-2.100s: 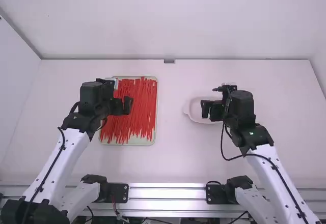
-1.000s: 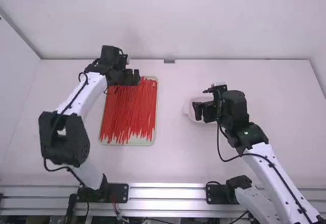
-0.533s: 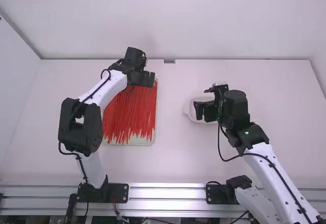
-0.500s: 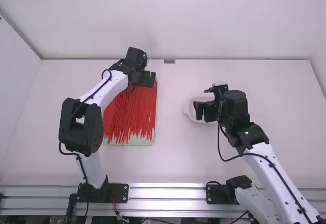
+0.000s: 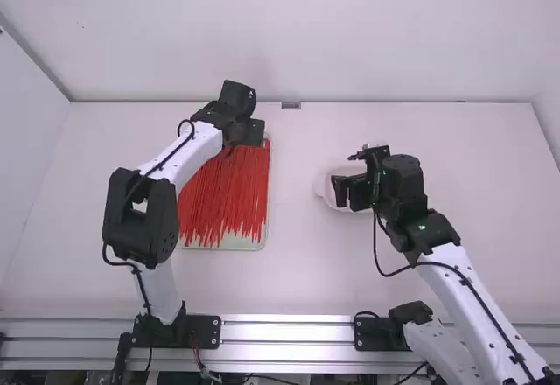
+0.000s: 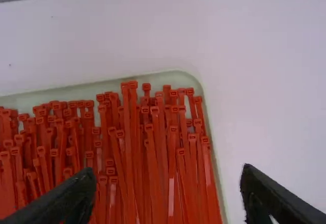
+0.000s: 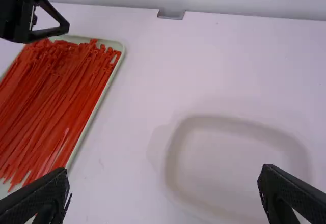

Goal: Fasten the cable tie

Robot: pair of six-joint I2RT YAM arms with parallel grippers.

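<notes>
1. The ties (image 5: 223,194), a dense red heap, lie lengthwise in a pale green tray (image 6: 168,74) on the left half of the white bench (image 5: 420,131).
2. All the ties lie straight and loose in the tray, their head ends towards the far edge.
3. The left arm (image 5: 179,153) runs up along the tray's left side and bends across its far end.
4. The left jaws hang over the tray's far right corner, above the tie heads.
5. The left jaws stand wide open with nothing between them. In the left wrist view, the tie heads and the tray's rounded corner lie in the gap.
6. A white dish (image 7: 234,158) sits on the bench to the right of the tray, well apart from it.
7. The right jaws hang over the dish, spread wide and empty.
8. A small grey bracket (image 5: 290,104) sits at the bench's far edge.
</notes>
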